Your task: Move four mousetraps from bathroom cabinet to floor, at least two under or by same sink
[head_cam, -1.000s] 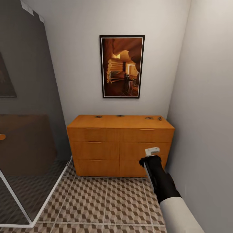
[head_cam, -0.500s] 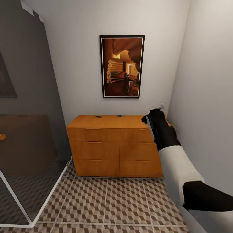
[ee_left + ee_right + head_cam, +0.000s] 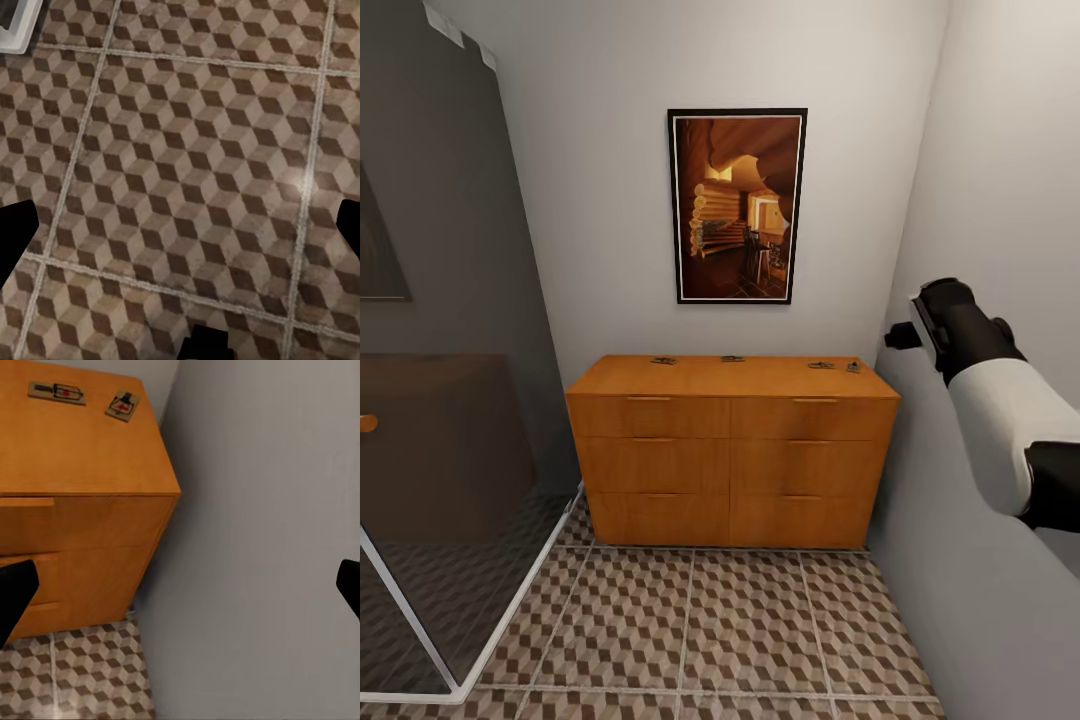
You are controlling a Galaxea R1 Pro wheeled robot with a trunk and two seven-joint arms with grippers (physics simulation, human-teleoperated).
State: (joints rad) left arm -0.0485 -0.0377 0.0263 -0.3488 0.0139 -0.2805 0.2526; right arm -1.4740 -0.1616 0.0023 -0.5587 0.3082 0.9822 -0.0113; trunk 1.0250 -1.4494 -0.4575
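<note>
Head view faces the cabinet [image 3: 732,450] from mid-range above the bathroom floor [image 3: 700,630]; right wrist view looks down on the cabinet's far-right corner, apparently from higher up; left wrist view faces floor tiles closely.

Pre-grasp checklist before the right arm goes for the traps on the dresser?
1. Four mousetraps on cabinet top: ok, at.
2. Right tool open: ok; fingers at the right wrist view's edges, nothing between.
3. Right tool over a trap: not ok; the arm is raised beside the wall, right of the cabinet.
4. Left tool empty: ok, facing bathroom floor.
5. Sink location: cannot tell.
</note>
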